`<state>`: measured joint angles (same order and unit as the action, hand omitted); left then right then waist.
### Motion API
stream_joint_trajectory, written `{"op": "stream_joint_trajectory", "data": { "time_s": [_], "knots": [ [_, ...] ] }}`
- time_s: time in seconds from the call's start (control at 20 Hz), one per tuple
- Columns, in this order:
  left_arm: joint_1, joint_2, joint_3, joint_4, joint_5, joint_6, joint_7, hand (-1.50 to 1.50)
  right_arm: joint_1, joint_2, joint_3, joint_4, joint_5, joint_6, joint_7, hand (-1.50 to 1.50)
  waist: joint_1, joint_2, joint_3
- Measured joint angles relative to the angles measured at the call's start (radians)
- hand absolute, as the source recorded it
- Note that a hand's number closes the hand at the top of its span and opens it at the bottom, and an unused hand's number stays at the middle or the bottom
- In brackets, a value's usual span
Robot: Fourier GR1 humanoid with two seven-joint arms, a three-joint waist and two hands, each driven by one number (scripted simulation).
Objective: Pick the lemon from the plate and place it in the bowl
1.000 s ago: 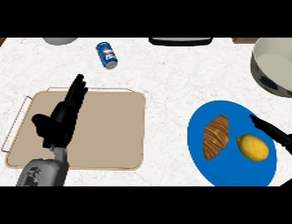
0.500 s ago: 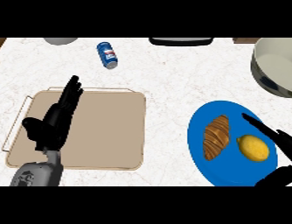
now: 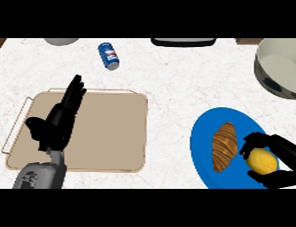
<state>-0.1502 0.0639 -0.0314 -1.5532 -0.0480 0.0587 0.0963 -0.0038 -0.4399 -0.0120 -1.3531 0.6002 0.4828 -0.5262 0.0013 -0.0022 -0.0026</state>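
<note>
The lemon (image 3: 261, 160) is seated on the blue plate (image 3: 203, 142), at 3 o'clock of the croissant (image 3: 224, 146). It is enclosed by the curled fingers of the right hand (image 3: 282, 156). The bowl (image 3: 289, 67) is located at 1 o'clock of the plate. The left hand (image 3: 57, 119) is held flat, fingers straight, over the tray (image 3: 111, 128).

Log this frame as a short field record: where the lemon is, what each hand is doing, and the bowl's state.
lemon: on the blue plate, beside the croissant
right hand: fingers and thumb curled round the lemon
left hand: open, fingers straight, over the tan tray
bowl: upper right, nothing visible inside
other: blue can lying on the counter
</note>
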Motion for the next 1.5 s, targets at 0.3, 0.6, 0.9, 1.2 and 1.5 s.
{"op": "stream_joint_trajectory", "data": {
  "time_s": [0.3, 0.6, 0.9, 1.2, 1.5],
  "knots": [
    [0.011, -0.01, -0.003, 0.015, -0.005, -0.005, -0.019, 0.0, 0.016, -0.02, -0.003, -0.013, -0.023, 0.042, -0.064, 1.5, -0.002, 0.0, -0.001],
    [0.002, -0.006, 0.005, 0.014, -0.004, -0.005, -0.01, 0.0, 0.062, -0.165, -0.007, -0.039, -0.16, 0.087, -0.154, 1.5, -0.006, 0.001, 0.002],
    [0.009, -0.016, -0.004, 0.007, -0.014, 0.006, -0.004, 0.0, 0.105, -0.238, -0.028, -0.112, -0.371, 0.06, -0.221, 1.5, -0.011, -0.001, 0.003],
    [0.02, -0.004, 0.01, -0.005, -0.005, 0.001, 0.001, 0.0, 0.155, -0.335, -0.139, -0.24, -0.605, 0.031, -0.255, 1.5, -0.025, -0.005, 0.002],
    [0.03, -0.015, -0.004, -0.008, -0.014, 0.006, -0.004, 0.0, 0.176, -0.466, -0.314, -0.37, -0.846, 0.058, -0.135, 1.5, -0.023, -0.004, 0.001]
  ]
}}
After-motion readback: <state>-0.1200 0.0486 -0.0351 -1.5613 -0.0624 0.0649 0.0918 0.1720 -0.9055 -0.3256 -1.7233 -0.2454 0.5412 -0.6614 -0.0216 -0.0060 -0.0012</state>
